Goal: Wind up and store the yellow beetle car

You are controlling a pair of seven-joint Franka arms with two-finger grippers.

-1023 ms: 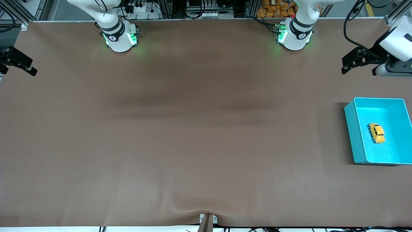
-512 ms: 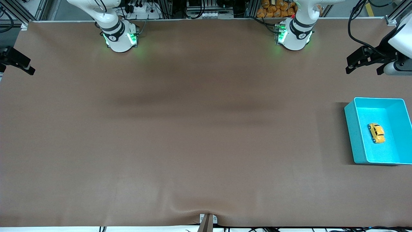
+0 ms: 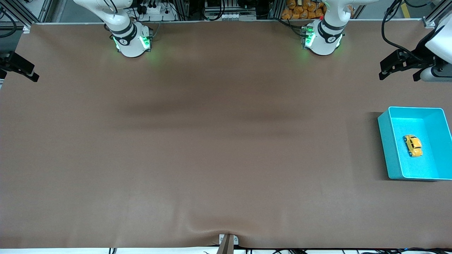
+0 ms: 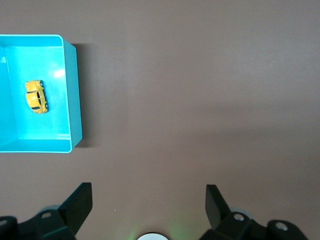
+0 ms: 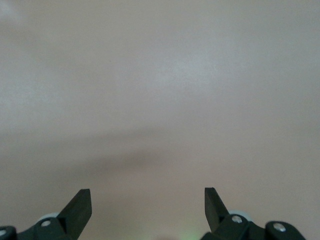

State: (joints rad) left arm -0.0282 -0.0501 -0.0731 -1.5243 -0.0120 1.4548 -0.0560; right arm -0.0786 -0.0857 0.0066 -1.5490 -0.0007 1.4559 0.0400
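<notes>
The yellow beetle car [image 3: 412, 145] lies on the floor of the teal bin [image 3: 388, 148], which stands at the left arm's end of the table. The left wrist view also shows the car [image 4: 36, 96] inside the bin [image 4: 73, 95]. My left gripper [image 3: 397, 78] hangs open and empty over bare table, between the bin and the arms' bases. Its fingers [image 4: 80, 202] stand wide apart around nothing. My right gripper [image 3: 19, 76] hovers open at the right arm's end of the table, with only brown cloth between its fingers [image 5: 80, 205].
A brown cloth covers the whole table. The two arm bases [image 3: 132, 42] [image 3: 323, 40] stand along the edge farthest from the front camera. A small bracket [image 3: 227, 241] pinches the cloth at the nearest edge.
Both grippers have barely moved. The car and the bin have not moved.
</notes>
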